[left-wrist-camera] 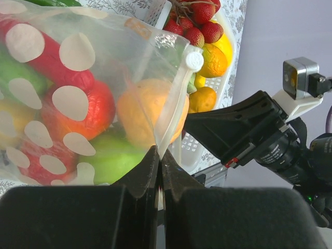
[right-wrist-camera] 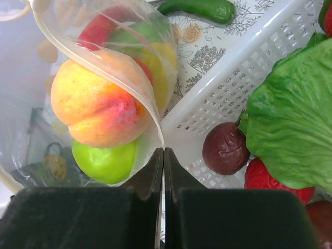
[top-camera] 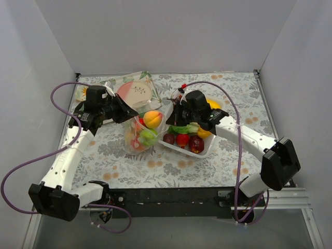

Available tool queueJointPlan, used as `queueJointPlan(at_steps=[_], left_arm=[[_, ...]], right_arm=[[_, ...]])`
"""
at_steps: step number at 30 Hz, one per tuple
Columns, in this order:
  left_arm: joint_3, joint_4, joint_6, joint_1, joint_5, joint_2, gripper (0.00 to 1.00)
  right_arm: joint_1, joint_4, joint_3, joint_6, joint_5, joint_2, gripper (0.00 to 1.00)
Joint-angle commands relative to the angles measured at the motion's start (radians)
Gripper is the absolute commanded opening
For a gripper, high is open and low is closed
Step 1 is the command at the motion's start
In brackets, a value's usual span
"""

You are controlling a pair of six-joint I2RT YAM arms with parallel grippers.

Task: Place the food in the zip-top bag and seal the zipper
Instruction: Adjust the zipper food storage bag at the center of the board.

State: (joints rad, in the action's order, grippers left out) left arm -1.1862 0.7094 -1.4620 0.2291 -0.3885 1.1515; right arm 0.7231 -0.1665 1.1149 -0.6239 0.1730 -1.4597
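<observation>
in the zip-top bag [left-wrist-camera: 129,57], a peach [right-wrist-camera: 96,106]; in the tray [right-wrist-camera: 223,98], lettuce [right-wrist-camera: 290,129].

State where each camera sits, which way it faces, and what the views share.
Top external: above and behind, looking down at the floral tablecloth; both arms, left gripper and right gripper, show.
Left wrist: on the left arm, facing the clear polka-dotted plastic bag past its shut fingers; the right arm shows.
Right wrist: on the right arm, facing the bag's mouth past its shut fingers.
Shared: bag and white lattice plastic tray.
</observation>
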Motion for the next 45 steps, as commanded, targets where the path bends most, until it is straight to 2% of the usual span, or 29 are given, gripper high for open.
queueJointPlan(at_steps=[1, 4, 11, 14, 20, 23, 24, 26, 29, 33, 36, 41, 43, 45], left_arm=[[0.005, -0.013, -0.004, -0.001, -0.004, -0.061, 0.0], [0.034, -0.027, -0.024, -0.002, -0.01, -0.078, 0.0], [0.059, -0.001, -0.035, -0.001, 0.025, -0.118, 0.0], [0.043, 0.012, -0.038, -0.002, 0.031, -0.13, 0.0], [-0.061, 0.116, -0.014, -0.001, 0.103, -0.156, 0.01], [0.04, 0.075, -0.02, -0.002, 0.08, -0.142, 0.0], [0.069, 0.055, -0.033, -0.002, 0.044, -0.136, 0.0], [0.114, -0.005, -0.047, -0.001, 0.033, -0.134, 0.0], [0.108, -0.011, -0.041, -0.001, 0.046, -0.122, 0.0], [0.07, 0.015, -0.041, -0.001, 0.033, -0.137, 0.0], [0.063, 0.013, -0.055, -0.001, 0.051, -0.173, 0.0], [0.119, -0.001, -0.047, -0.001, 0.036, -0.115, 0.0], [0.112, -0.013, -0.067, -0.001, 0.022, -0.136, 0.0], [0.085, -0.013, -0.09, -0.001, 0.023, -0.19, 0.0]], right_arm=[[0.073, -0.019, 0.161, 0.029, -0.012, -0.048, 0.01], [0.16, -0.135, 0.333, 0.096, -0.101, -0.096, 0.01], [0.205, -0.231, 0.489, 0.157, -0.137, -0.148, 0.01], [0.202, -0.275, 0.525, 0.184, -0.196, -0.178, 0.01], [0.153, -0.304, 0.523, 0.199, -0.199, -0.205, 0.01], [0.194, -0.314, 0.609, 0.214, -0.162, -0.22, 0.01], [0.256, -0.333, 0.644, 0.223, -0.171, -0.231, 0.01], [0.306, -0.373, 0.706, 0.243, -0.227, -0.267, 0.01], [0.311, -0.354, 0.692, 0.247, -0.24, -0.274, 0.01], [0.242, -0.291, 0.617, 0.228, -0.184, -0.272, 0.01], [0.265, -0.33, 0.668, 0.222, -0.136, -0.323, 0.01], [0.317, -0.327, 0.669, 0.237, -0.168, -0.303, 0.01], [0.286, -0.352, 0.657, 0.253, -0.237, -0.298, 0.01], [0.218, -0.343, 0.632, 0.248, -0.181, -0.297, 0.01]])
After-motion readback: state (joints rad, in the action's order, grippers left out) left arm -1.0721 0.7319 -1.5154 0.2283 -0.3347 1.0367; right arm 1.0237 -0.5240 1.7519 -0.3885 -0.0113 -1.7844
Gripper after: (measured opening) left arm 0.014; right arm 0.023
